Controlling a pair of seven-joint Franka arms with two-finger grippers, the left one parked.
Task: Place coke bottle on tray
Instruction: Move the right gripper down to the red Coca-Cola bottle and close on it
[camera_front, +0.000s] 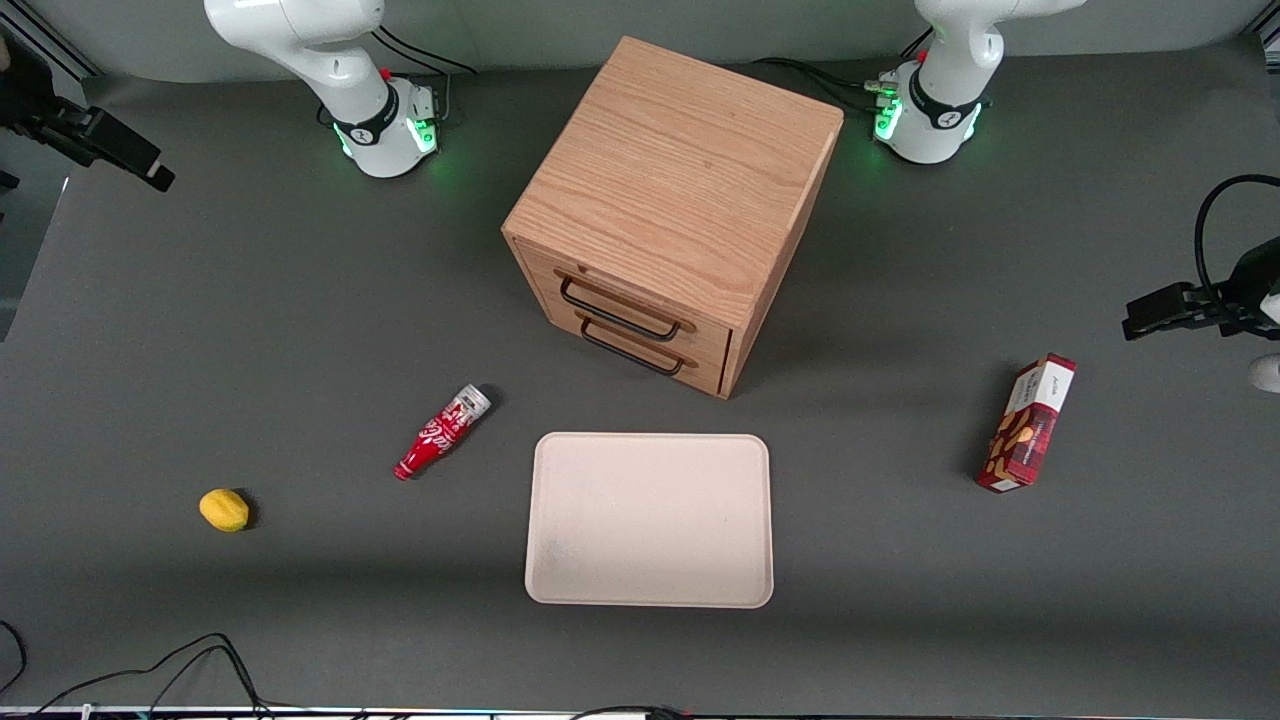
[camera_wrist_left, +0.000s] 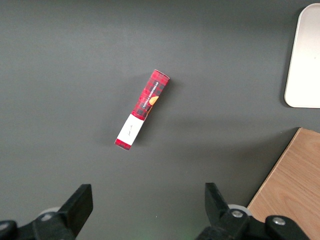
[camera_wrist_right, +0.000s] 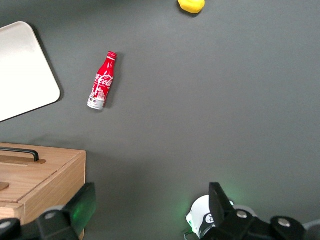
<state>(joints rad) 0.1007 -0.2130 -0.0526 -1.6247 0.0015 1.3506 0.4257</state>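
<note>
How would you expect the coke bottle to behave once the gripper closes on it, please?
Lying on its side, the coke bottle looks round, so it may roll if nudged. Its glossy body could slip. The open gripper is high above the table.

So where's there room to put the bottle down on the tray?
The whole tray is bare. The coke bottle lies on the table beside it, the drawer cabinet stands farther from the camera. The open gripper is high above the table, grasping nothing.

Coke bottle and tray, apart on my counter.
I see the red coke bottle (camera_front: 442, 432) lying flat beside the empty beige tray (camera_front: 650, 520), not touching; my pincer (camera_wrist_right: 150, 212) hangs open high above.
</note>
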